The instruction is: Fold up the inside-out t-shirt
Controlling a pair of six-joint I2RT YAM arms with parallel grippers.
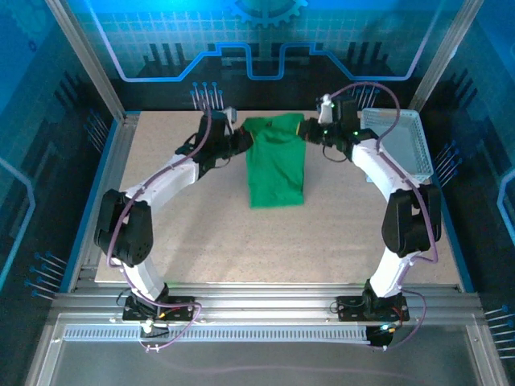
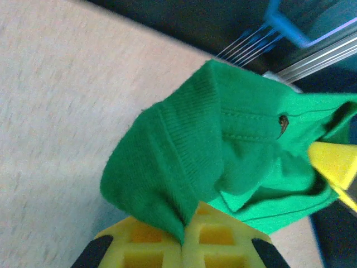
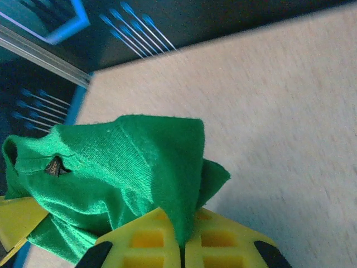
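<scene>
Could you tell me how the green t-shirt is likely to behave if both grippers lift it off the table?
Probably floppy: the t-shirt bunches into soft folds where the left gripper and right gripper pinch it. It likely sags between them, since its lower part lies slack on the table. The ribbed knit looks unlikely to slip.

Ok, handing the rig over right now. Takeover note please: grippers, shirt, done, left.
Left gripper: shut on the far left end of the green t-shirt.
Right gripper: shut on its far right end.
Shirt: mid-table, far edge lifted between the grippers, the rest trailing toward the arm bases. White basket at far right, apart from it.
Done: both grips set; shirt looks gathered into a narrow strip.
Left: lay it down folded, then release.
</scene>
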